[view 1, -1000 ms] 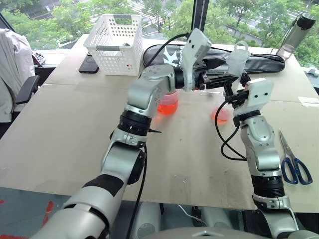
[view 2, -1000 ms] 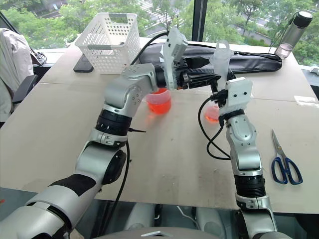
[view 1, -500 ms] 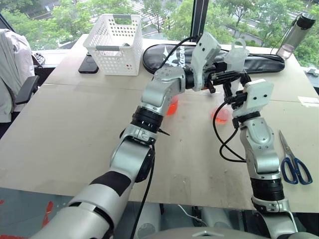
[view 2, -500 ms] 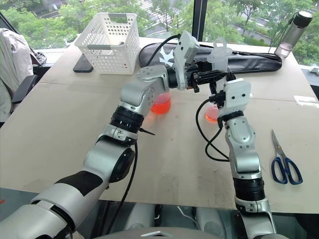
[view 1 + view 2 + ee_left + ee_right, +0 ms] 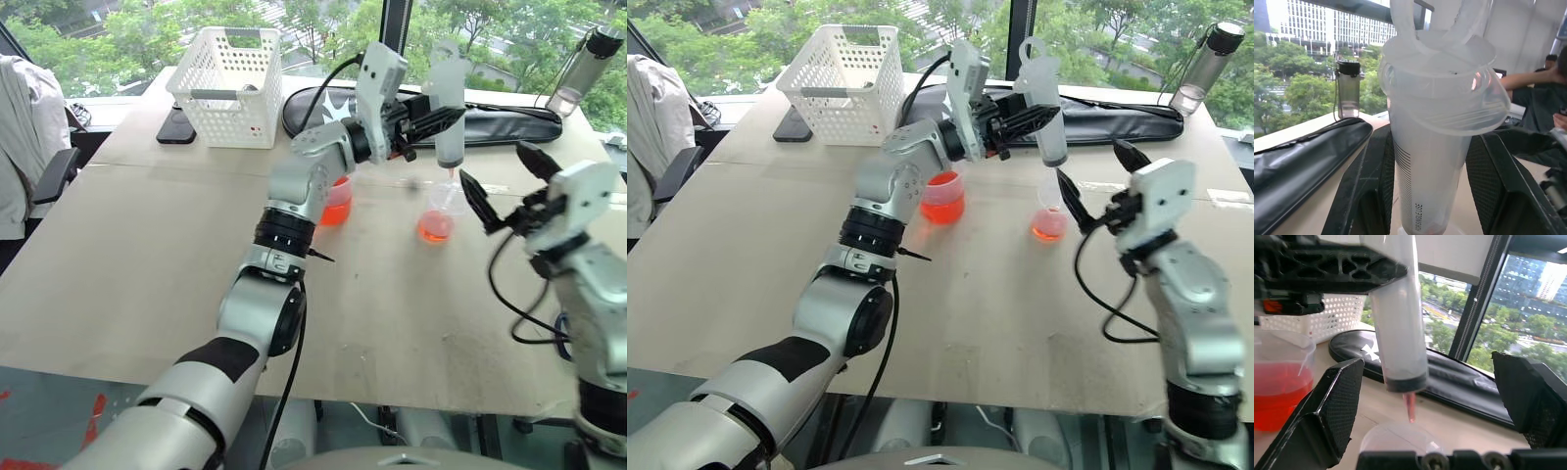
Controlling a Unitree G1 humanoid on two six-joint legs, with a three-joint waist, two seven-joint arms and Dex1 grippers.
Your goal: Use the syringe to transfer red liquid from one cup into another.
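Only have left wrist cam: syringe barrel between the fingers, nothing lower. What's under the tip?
Observer: The small cup, directly below the syringe tip; there's red liquid in its bottom.
Operator: Barrel still loaded?
Observer: Looks empty. In the right wrist view the dark seal sits at the barrel's bottom, just above the red tip.
Operator: Right arm in the way?
Observer: No. The right gripper is open, off to the side, apart from the syringe.

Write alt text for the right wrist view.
The left gripper holds a syringe upright, tip down over a small clear cup. The right gripper stands open off to the side of it, and a beaker of red liquid sits beside.
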